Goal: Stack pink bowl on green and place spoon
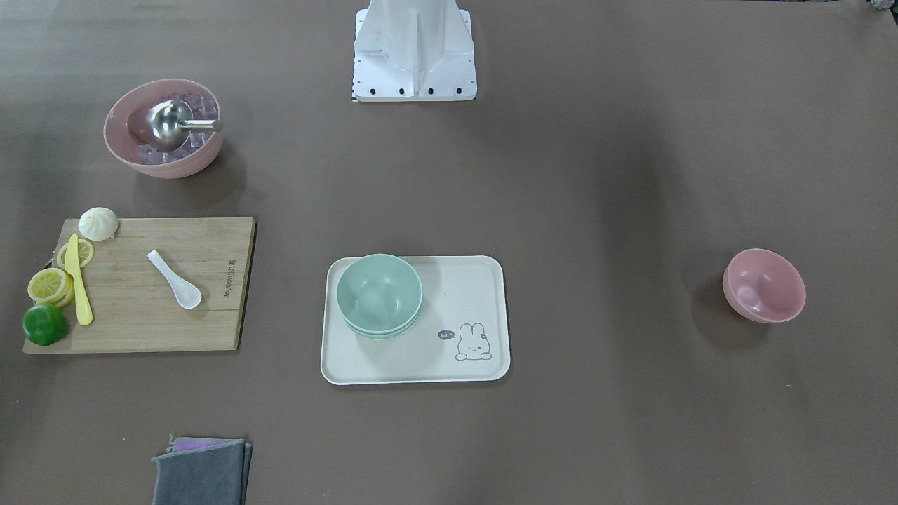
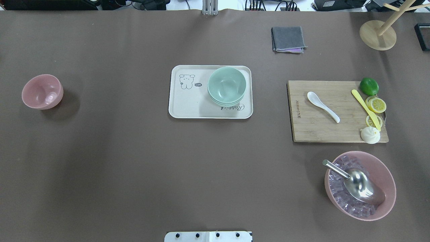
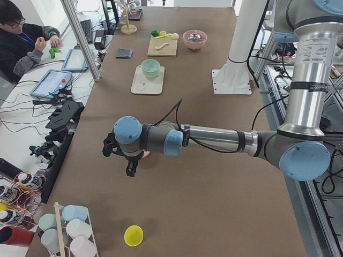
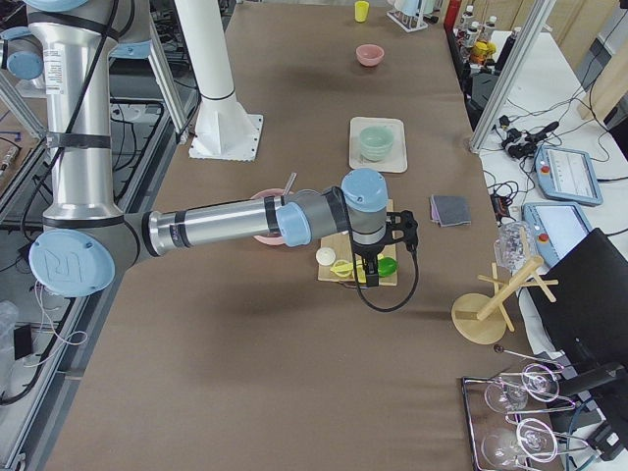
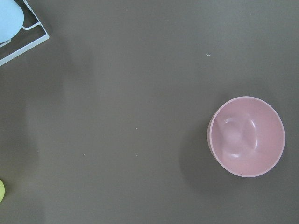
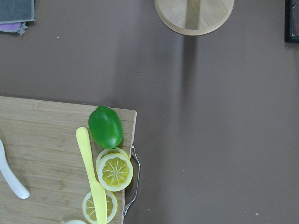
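Pink bowl: small pink plastic bowl (image 2: 42,91) sits empty, well apart from the cream rectangular tray (image 2: 188,104).
Green bowl: we see pale green bowls (image 2: 226,85) stacked on that tray, printed "hi" and "Rabbit".
Spoon: white ceramic spoon (image 2: 322,106) on the bamboo board (image 2: 315,129).
Grippers: left gripper (image 3: 131,167), right gripper (image 4: 373,278), we can't tell if they're open or clenched.
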Available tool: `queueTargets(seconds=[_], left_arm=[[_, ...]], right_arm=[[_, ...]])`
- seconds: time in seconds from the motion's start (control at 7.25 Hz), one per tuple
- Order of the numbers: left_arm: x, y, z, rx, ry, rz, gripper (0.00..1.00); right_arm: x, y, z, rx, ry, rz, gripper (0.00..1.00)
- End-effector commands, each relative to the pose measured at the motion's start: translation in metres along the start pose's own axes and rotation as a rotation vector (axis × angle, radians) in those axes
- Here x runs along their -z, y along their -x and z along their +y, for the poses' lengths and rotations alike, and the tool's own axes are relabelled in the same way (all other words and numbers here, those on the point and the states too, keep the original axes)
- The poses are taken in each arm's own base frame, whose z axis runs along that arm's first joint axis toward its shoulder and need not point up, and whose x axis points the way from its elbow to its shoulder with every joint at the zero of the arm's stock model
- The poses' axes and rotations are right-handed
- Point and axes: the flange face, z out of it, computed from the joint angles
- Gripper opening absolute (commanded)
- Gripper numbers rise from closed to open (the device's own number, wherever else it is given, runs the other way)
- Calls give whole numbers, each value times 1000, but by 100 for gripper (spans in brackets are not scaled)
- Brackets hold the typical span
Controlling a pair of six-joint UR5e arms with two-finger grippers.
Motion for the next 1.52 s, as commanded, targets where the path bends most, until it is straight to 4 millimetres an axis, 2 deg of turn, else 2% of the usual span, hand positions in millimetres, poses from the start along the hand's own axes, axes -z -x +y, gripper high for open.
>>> queueTargets(seconds=[0.0,0.14,0.28,0.41,0.55,0.69,0.83,0.97,1.1,1.38], left_arm=[[-14,-39,-37,-85,8,9,99],[-31,-42,-43,-78,38,14,99],[-45,-48,-44,22,59,17,99],[-74,-70,-52,36,97,-43,99],[-99,-73,-55,65,117,-128,99],[-117,-79,-62,69,135,-145,99],[-142,-63,-62,52,131,-140,99],[-170,-56,-59,57,99,-128,99],[-195,-72,-53,55,92,-106,98],[-202,-77,-51,44,93,-100,98]], right_arm=[[-31,31,-9,62,28,46,100],[-41,53,-18,60,33,51,100],[-56,74,-28,24,37,78,100],[-71,101,-33,1,43,88,100],[-71,126,-46,-20,30,72,100],[-78,137,-46,-28,38,68,100],[-78,138,-46,-26,38,67,100],[-78,138,-46,-26,38,67,100],[-76,141,-46,-25,34,63,100],[-75,141,-46,-27,33,64,100]])
